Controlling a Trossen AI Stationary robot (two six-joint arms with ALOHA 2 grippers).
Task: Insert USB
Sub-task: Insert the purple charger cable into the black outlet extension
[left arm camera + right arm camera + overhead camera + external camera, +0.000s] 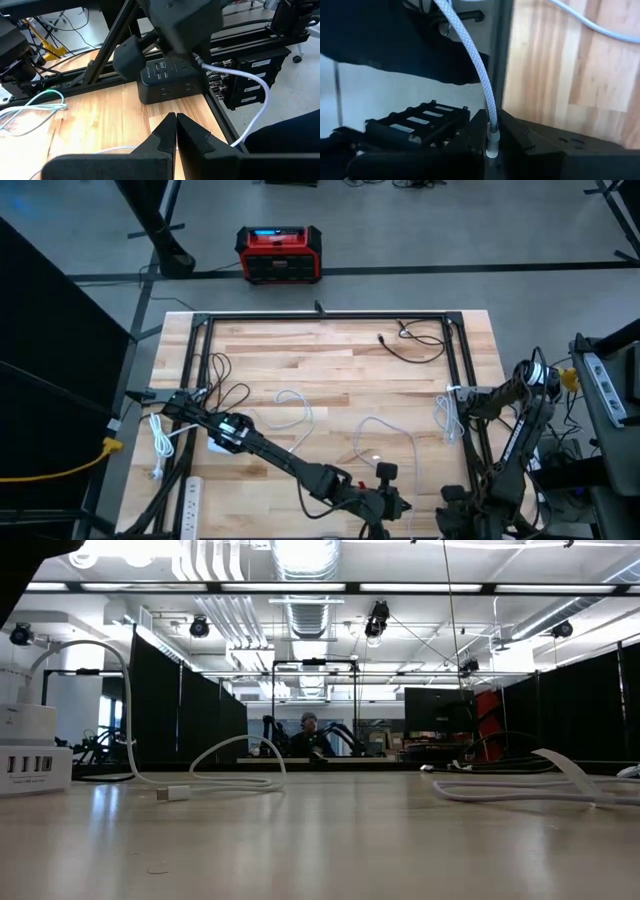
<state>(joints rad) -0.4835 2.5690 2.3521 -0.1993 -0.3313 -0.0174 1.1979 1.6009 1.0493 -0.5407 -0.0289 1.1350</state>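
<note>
We see the right gripper [492, 119] pinching a white braided cable [470, 55] just above its clear collar, the two fingers pressed against it from either side. The plug end itself is hidden between the fingers, so we cannot tell whether it has reached a port. This gripper sits directly over a black hub [167, 85] that lies at the near right corner of the worktop [330, 360], against the dark frame rail. From there the cable loops out past the worktop's edge.

The left gripper [175, 120] has its fingers pressed together with nothing between them. It hangs over the bare wood just short of the hub, pointing at its face of sockets. In the high view, the left arm stretches from the left side across to the near edge.

Other white cables [295, 410] lie loose in the middle of the worktop, and a black one [415, 345] lies near the far right. A white strip [30, 765] (its USB ports face us in the low view) stands at the left, with a plug [172, 793] lying close by.
</note>
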